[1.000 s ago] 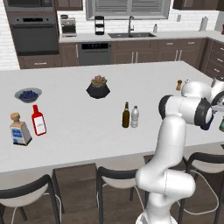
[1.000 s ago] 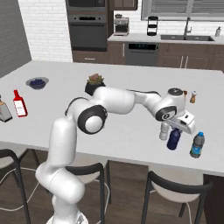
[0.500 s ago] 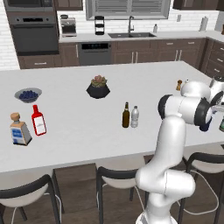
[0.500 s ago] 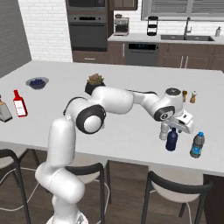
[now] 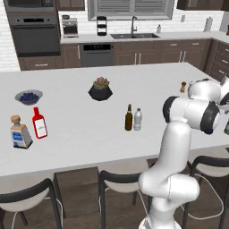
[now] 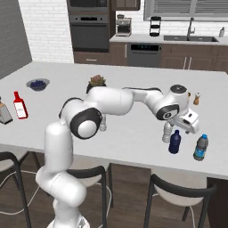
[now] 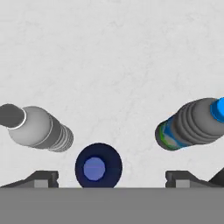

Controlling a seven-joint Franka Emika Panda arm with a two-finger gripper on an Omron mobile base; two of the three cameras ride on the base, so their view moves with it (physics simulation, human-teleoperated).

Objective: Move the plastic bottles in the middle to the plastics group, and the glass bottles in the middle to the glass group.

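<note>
A: Which way does the dark blue bottle (image 6: 175, 142) point?

B: It stands upright on the white worktop (image 6: 129, 129), long axis vertical, cap up. The hand view looks straight down on it, so it reads as a dark ring around a blue cap (image 7: 94, 168). It sits at the near right of the worktop, between a grey bottle (image 6: 167, 132) just beside it and a blue-capped dark bottle with a green label (image 6: 201, 148) a little farther right.

A: And the ones in the middle?

B: The brown long-necked bottle (image 5: 129, 118) and the clear water bottle (image 5: 138, 120) stand upright, just beside each other, mid-worktop. The red bottle with a white label (image 5: 39, 123) and the squarish clear bottle with a cork (image 5: 19, 132) stand upright at the far left.

A: Anything hard to make out?

B: In the left base view the arm's own white links cover the blue bottle, and a dark bottle is cut off at the right edge. The grey bottle is partly behind the hand in the right base view, so its label can't be read.

A: The pincer (image 6: 181, 129)?

B: Spread wide. In the hand view the left fingertip (image 7: 41, 178) and right fingertip (image 7: 186, 178) stand well apart, with the blue bottle between them, nearer the left one and touching neither. It holds nothing.
</note>
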